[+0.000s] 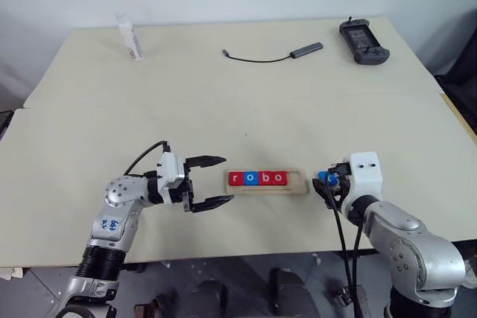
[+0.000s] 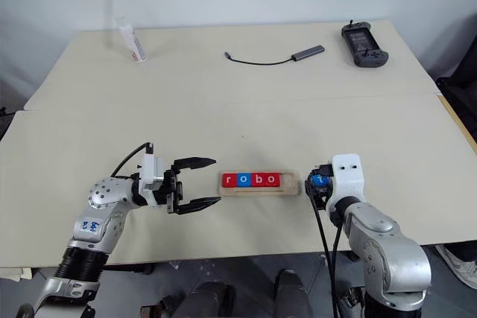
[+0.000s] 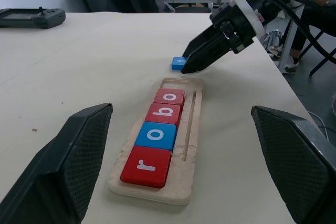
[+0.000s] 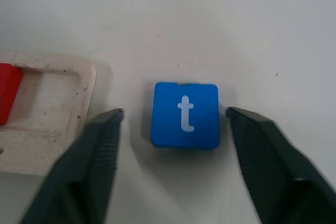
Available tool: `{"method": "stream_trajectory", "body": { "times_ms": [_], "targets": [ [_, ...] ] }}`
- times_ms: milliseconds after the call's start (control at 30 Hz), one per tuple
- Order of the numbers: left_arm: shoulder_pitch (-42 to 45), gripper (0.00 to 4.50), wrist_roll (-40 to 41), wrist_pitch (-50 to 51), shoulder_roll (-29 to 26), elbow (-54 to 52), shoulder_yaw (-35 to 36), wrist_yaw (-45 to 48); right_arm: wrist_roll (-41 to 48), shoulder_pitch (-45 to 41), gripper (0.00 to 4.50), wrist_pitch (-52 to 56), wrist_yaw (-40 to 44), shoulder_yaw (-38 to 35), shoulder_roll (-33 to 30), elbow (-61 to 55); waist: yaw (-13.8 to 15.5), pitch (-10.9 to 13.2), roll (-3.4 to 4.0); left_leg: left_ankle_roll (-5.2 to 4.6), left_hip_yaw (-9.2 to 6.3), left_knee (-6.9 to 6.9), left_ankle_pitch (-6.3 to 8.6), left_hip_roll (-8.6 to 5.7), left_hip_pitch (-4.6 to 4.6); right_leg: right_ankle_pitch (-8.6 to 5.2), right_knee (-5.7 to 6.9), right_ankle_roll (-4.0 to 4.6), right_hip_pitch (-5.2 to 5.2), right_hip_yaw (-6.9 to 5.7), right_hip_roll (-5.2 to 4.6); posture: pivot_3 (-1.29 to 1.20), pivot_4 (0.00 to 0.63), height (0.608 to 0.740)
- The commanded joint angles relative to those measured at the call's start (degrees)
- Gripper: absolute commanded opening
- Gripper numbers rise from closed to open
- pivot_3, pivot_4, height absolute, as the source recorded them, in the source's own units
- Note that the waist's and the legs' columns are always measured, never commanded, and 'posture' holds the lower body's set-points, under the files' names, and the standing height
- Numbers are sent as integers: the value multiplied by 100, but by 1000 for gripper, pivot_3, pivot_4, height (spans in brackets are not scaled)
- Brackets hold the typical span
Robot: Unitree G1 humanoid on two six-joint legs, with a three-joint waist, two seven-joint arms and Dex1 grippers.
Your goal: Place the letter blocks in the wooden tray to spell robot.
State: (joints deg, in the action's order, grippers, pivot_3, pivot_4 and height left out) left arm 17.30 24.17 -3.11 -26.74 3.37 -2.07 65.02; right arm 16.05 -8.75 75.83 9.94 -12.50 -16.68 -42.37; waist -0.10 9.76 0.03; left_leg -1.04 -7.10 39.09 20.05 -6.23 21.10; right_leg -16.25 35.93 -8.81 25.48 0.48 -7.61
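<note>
Right gripper (image 4: pixel 170 129) open wide, empty — straddles flat blue "t" block (image 4: pixel 185 114) on table; pale wooden tray (image 1: pixel 294 188) near the front edge reads "robo", last slot left.

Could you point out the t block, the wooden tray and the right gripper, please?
t block (image 4: pixel 186 114): right wrist view, top face.
wooden tray (image 3: pixel 191 145): left wrist view, bare grooved edge.
right gripper (image 4: pixel 173 121): right wrist view, between fingertips.

Hidden and cut-off parts, head and wrist views

From the head, blue t block (image 1: pixel 323 177) mostly masked by right gripper (image 1: pixel 328 186). Wooden tray (image 4: pixel 50 116) cut by the right wrist view's edge, one red block (image 4: pixel 8 98) a sliver, letter unseen. Label on white bottle (image 1: pixel 130 37) too small to read. Person's legs (image 3: pixel 310 19) cropped past the worktop (image 3: pixel 94 66).
</note>
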Motion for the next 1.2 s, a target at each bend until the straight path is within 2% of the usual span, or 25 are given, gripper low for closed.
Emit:
{"method": "stream_trajectory", "body": {
  "times_ms": [33, 167, 233, 267, 333, 433, 533, 700, 833, 967, 1167, 1200],
  "targets": [
    [-101, 4500, 44, -20, -46, -212, 112, -55, 423, -135, 4423, -165, 878, -323, -941, -55, 5, 0, 0, -1, 0, 1, 0, -2, 1, 0, -1, 0, 0, -1, -1, 0, 150, 740],
    [-167, 4500, 52, -26, -102, -248, 163, -87, 783, 14, 4423, -723, 2001, -368, -2158, 272, 15, 0, -4, -1, -4, -1, 0, 3, 1, 0, -16, 0, -3, -6, 2, 0, 150, 740],
    [-215, 4500, 42, -24, -108, -324, 191, -142, 437, 234, 4423, -2318, 3355, -56, -3322, 1003, 28, 0, -3, -2, -1, -1, 0, 1, 2, 0, -18, 0, -4, -5, -2, 0, 150, 740],
    [-227, 4500, 40, -26, -114, -342, 204, -154, 272, 269, 4423, -2978, 3795, 111, -3694, 1353, 32, 0, -3, -6, 4, 0, 0, -4, 2, 1, -19, -2, -5, -4, -5, 0, 150, 740],
    [-243, 4500, 33, -32, -111, -380, 214, -195, 89, 114, 4423, -4034, 4368, 416, -4040, 2124, 24, 2, -13, -11, 12, 1, 1, -4, -1, 4, -30, -7, -12, -3, -4, 0, 150, 740],
    [-291, 4500, 9, -15, -89, -508, 188, -280, -157, -464, 4423, -5443, 5379, 964, -4238, 3432, -16, 1, -24, -9, 16, -1, 1, 6, -6, 4, -32, -7, -15, -4, 1, 0, 150, 740],
    [-364, 4500, 4, 8, -93, -625, 161, -323, -420, -1066, 4423, -6254, 6039, 1423, -4211, 4441, -12, 2, -20, -7, 15, 0, 1, 7, -4, 4, -29, -7, -9, -4, 1, 0, 150, 740],
    [-520, 4500, 30, 91, -156, -852, 194, -413, -852, -2086, 4423, -7267, 6719, 2035, -3928, 5939, 0, 2, -20, -8, 15, 2, 1, 4, 0, 4, -32, -7, -7, -4, -3, 0, 150, 740],
    [-634, 4500, 41, 151, -206, -988, 243, -489, -1018, -2483, 4423, -7585, 6966, 2227, -3717, 6530, 5, 2, -20, -4, 9, 2, 1, 8, 1, 3, -32, -5, -5, -7, 0, 0, 150, 740],
    [-750, 4500, 54, 196, -231, -1121, 268, -553, -1142, -2649, 3536, -7829, 7114, 2349, -3578, 6900, 8, 2, -19, -5, 8, 3, 2, 5, 1, 3, -33, -5, -6, -6, -3, 0, 150, 740],
    [-762, 4500, 53, 229, -244, -1150, 276, -595, -1040, -2703, 1504, -7840, 7317, 2272, -3512, 6847, 7, 1, -19, -4, 8, 6, 1, 6, -1, 3, -30, -5, -9, -6, -2, 0, 150, 740],
    [-769, 4500, 51, 227, -244, -1153, 277, -598, -1010, -2704, 1463, -7784, 7334, 2250, -3515, 6806, 6, 1, -19, -4, 8, 6, 1, 6, -1, 3, -29, -5, -8, -6, -2, 0, 150, 740]
  ]
}}
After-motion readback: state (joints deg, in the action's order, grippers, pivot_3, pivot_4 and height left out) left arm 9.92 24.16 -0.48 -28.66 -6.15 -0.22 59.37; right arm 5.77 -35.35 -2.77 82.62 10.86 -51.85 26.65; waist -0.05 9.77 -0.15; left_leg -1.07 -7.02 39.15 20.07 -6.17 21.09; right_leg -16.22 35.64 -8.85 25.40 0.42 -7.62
